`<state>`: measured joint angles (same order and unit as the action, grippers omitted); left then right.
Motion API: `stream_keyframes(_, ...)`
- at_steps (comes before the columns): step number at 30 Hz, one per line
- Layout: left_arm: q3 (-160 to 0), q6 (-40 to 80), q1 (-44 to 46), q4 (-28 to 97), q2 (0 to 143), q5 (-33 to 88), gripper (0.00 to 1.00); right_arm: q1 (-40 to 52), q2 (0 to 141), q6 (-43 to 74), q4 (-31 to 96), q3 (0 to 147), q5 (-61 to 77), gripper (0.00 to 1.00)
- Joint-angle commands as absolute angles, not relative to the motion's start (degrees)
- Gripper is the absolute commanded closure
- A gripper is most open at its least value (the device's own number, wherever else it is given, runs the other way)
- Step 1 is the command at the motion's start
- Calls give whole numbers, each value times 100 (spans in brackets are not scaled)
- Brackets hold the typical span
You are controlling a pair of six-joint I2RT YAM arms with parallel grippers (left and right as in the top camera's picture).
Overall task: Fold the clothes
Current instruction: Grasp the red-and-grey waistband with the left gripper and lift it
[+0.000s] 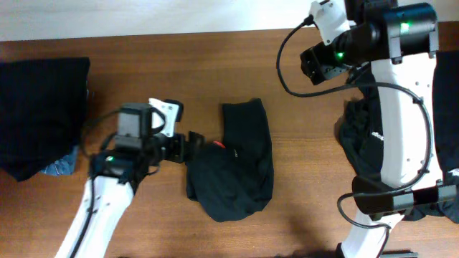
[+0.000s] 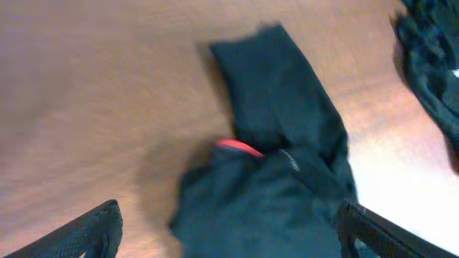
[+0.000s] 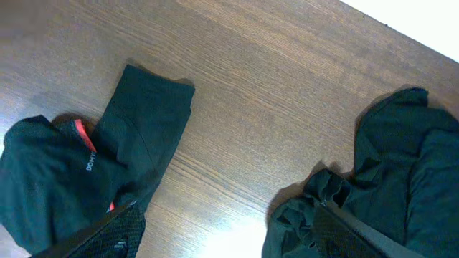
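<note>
My left gripper is open, its two fingers wide apart, and it hovers low at the left edge of the long black fabric trousers. These trousers lie in the middle of the brown wooden desk. They are bunched into a thick bundle, with one flat folded part pointing away from me. The thin red edge of the waistband shows between the layers. My right gripper is open too and holds nothing. It is raised above the desk and looks down between the trousers and a crumpled heap of black garments, which lies partly under my right arm. A flat stack of dark clothes rests at the far left, well apart from the trousers.

I judge that the fold is not finished, because the near part of the trousers is rumpled and not flat.

Several things can go wrong from here. If I close the left gripper on the top layer only, the pull will open the folded part instead of carrying it. If I take too many layers, the whole bundle may slide over the smooth wood and lose its shape. If I come down too low, my fingers will press on the desk and miss the cloth edge. The black layers are also hard to tell apart, so I may take the wrong edge. The heap could catch on my right arm when that arm moves.
</note>
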<state>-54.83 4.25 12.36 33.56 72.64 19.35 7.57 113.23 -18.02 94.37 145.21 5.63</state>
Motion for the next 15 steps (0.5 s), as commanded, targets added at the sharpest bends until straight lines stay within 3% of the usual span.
stream_keyframes(1, -5588, 1406, 1444, 3352, 7970, 2029, 5, 698, 11345, -1745, 9450, 14512, 731, 20)
stream_keyframes(6, -5588, 2187, 1616, 3236, 9096, 2434, 6, 698, 11345, -1745, 9448, 14512, 731, 20)
stream_keyframes(7, -5588, 2191, 1623, 3234, 9284, 2502, 11, 698, 11345, -1745, 9448, 14512, 731, 20)
stream_keyframes(12, -5590, 2276, 1625, 3103, 9524, 2724, 67, 698, 11345, -1745, 9448, 14512, 731, 20)
stream_keyframes(13, -5594, 2276, 1625, 3083, 9524, 2724, 89, 698, 11345, -1745, 9448, 14512, 731, 20)
stream_keyframes(15, -5618, 2290, 1625, 3081, 9518, 2775, 99, 698, 11345, -1745, 9445, 14512, 731, 20)
